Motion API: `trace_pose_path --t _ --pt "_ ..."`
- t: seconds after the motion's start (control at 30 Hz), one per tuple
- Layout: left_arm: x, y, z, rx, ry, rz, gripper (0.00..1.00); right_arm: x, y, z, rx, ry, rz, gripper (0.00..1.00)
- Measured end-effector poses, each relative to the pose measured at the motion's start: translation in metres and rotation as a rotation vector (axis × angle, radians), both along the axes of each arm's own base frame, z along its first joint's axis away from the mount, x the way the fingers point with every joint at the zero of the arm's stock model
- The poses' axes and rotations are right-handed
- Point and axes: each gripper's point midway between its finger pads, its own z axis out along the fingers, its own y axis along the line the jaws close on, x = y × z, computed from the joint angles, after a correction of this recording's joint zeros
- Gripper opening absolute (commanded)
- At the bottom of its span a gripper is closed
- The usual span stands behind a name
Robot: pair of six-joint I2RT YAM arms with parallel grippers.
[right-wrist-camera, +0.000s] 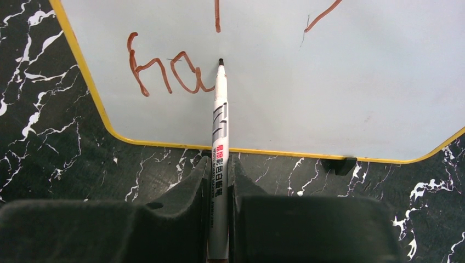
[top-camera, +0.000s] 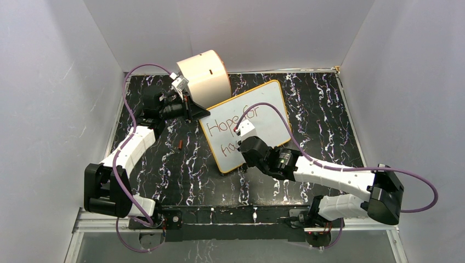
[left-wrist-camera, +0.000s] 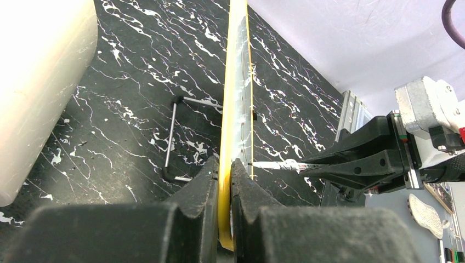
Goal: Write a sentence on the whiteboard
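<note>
The black marbled table carries a cream drum at the back. Just beside the drum, the whiteboard stands propped on its lower edge at mid-table.

The left gripper is clamped on the board's orange rim at the upper left corner. The right gripper is closed around a white marker, which points straight at the board face.

The sentence reads "Hope for" on the top line, with "ha" begun beneath. The marker tip sits immediately right of the "a". Whether it touches the board cannot be told.

Assessment: the step in hand is the next letter of the second line.
- **Pressure:** press lightly, since the board is braced at one corner only and could rock.
- **Left clamp:** it should hold firm throughout.
- **Letter size:** match the height of "ha".
- **Descenders:** keep them clear of the lower rim, which lies near.

A small red-brown piece, possibly the cap, lies on the table left of the board.
</note>
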Motion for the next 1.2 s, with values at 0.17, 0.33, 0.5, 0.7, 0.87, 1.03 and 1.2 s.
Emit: trace_pose_path --t 0.17,0.33,0.5,0.7,0.87,1.03,1.2 --pt "0.001 0.000 -0.001 0.001 0.002 0.002 0.00 0.002 0.000 -0.003 -0.009 0.007 -0.002 0.00" --pt "0.001 0.000 -0.001 0.000 0.003 0.002 0.00 0.000 -0.001 -0.008 -0.019 0.024 -0.002 0.00" --pt "0.001 0.000 -0.001 0.000 0.003 0.001 0.00 -0.008 -0.002 -0.017 -0.031 0.074 0.009 0.00" --pt "0.001 0.000 0.000 -0.001 0.002 -0.001 0.00 -0.019 -0.009 -0.028 -0.061 0.142 0.017 0.00" --pt "0.001 0.000 0.000 -0.001 0.002 -0.002 0.00 -0.028 -0.014 -0.037 -0.085 0.194 0.025 0.00" --pt "0.001 0.000 0.000 -0.001 0.002 -0.002 0.00 -0.033 -0.016 -0.042 -0.097 0.224 0.028 0.00" --pt "0.001 0.000 0.000 -0.001 0.002 -0.002 0.00 -0.034 -0.017 -0.041 -0.096 0.225 0.030 0.00"
